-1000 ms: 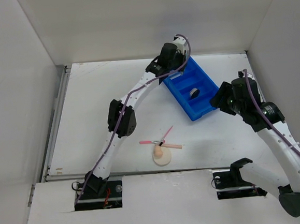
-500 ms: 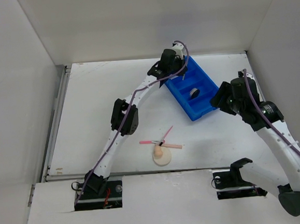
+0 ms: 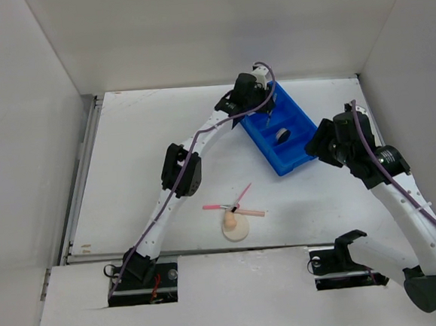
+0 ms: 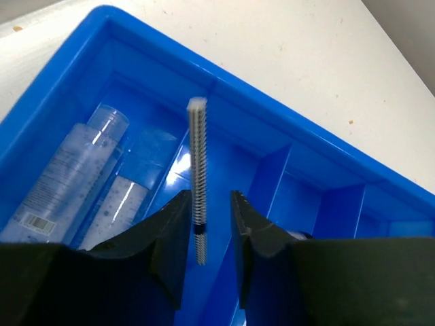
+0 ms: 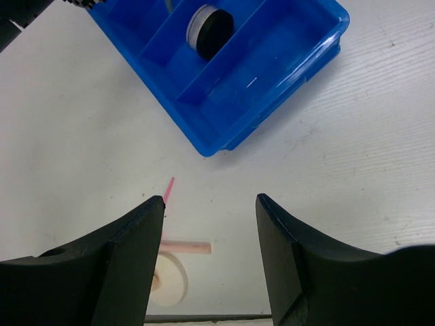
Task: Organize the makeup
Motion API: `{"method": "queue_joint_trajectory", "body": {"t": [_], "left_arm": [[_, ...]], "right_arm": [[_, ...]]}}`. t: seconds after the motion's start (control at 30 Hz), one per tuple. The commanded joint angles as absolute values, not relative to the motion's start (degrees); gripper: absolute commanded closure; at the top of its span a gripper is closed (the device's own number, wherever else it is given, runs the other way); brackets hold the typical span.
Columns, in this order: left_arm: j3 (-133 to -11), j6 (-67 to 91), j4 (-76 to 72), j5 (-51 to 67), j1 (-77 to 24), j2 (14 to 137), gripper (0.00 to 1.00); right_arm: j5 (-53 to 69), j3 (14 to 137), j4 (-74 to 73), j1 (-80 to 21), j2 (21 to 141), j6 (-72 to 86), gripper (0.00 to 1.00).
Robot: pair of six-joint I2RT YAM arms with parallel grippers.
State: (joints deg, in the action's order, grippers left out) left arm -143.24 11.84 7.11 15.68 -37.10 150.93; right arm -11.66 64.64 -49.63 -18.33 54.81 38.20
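Observation:
My left gripper (image 3: pixel 263 108) hangs over the far end of the blue tray (image 3: pixel 300 116). In the left wrist view its jaws (image 4: pixel 209 197) stand apart around a thin grey stick (image 4: pixel 198 183), with a gap on the right side. Two clear tubes (image 4: pixel 64 173) lie in the compartment below. A black round compact (image 3: pixel 282 135) lies in the middle compartment. My right gripper (image 3: pixel 318 143) is open and empty beside the tray's near right corner. Thin pink sticks (image 3: pixel 242 194), a beige puff (image 3: pixel 238 232) and a peach sponge (image 3: pixel 228 222) lie near the table's front edge.
White walls enclose the table on three sides. In the right wrist view the tray (image 5: pixel 272 88) sits ahead, with the compact (image 5: pixel 211 28) in it, and a pink stick (image 5: pixel 167 188) and the puff (image 5: pixel 170 278) lie lower left. The tray's near compartment holds nothing.
My left gripper has moved a little toward the near side over the tray's far compartment and lowered. The clear piece seen at its tip a second ago no longer shows there; a thin grey stick shows instead.

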Motion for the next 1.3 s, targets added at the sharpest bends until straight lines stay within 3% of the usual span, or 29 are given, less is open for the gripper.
{"method": "queue_joint_trajectory", "body": {"t": [0.0,0.07,0.13,0.33,0.43,0.5,0.63,0.8,0.97,1.03,1.1,1.13,1.27], "left_arm": [[-142.9,11.0,5.8,17.5,-37.0,148.8,0.73],[-142.9,11.0,5.8,18.0,-37.0,148.8,0.6],[-142.4,11.0,5.8,18.6,-37.0,148.2,0.54],[-140.5,9.8,6.3,20.5,-37.0,143.4,0.5],[-136.4,7.7,7.7,21.0,-37.0,136.4,0.48],[-133.3,5.6,10.6,21.0,-37.0,129.1,0.4],[-116.0,4.7,14.1,11.6,-37.0,113.4,0.32],[-100.0,11.5,23.3,-5.2,-37.0,95.5,0.29],[-92.1,23.9,45.6,-25.4,-35.7,83.0,0.26],[-88.4,27.1,48.7,-27.2,-35.7,79.4,0.26],[-83.1,29.5,50.1,-28.5,-35.2,73.7,0.26],[-79.8,30.2,50.1,-27.9,-35.2,69.5,0.26],[-78.6,30.2,51.1,-27.9,-35.2,67.1,0.26]], "right_arm": [[-12.7,65.0,-49.0,-17.9,54.5,37.6,0.38],[-12.7,65.0,-49.0,-17.9,54.5,37.6,0.38],[-12.7,65.0,-49.0,-17.9,54.5,37.6,0.38],[-12.7,65.0,-48.4,-17.9,54.5,37.6,0.38],[-11.1,65.0,-47.6,-17.9,55.1,36.1,0.38],[-8.5,65.6,-46.4,-17.9,56.0,33.2,0.38],[-3.9,67.1,-45.9,-19.0,58.8,30.5,0.34],[-4.0,64.2,-43.0,-29.0,61.3,31.6,0.33],[-5.7,62.3,-39.2,-41.2,69.4,34.3,0.29],[-4.6,61.6,-37.1,-47.3,72.0,34.3,0.29],[-3.3,61.0,-33.3,-50.9,74.7,34.3,0.22],[3.2,60.1,-30.6,-55.2,78.1,33.4,0.15],[3.3,61.3,-29.2,-60.5,83.1,33.4,0.15]]}}
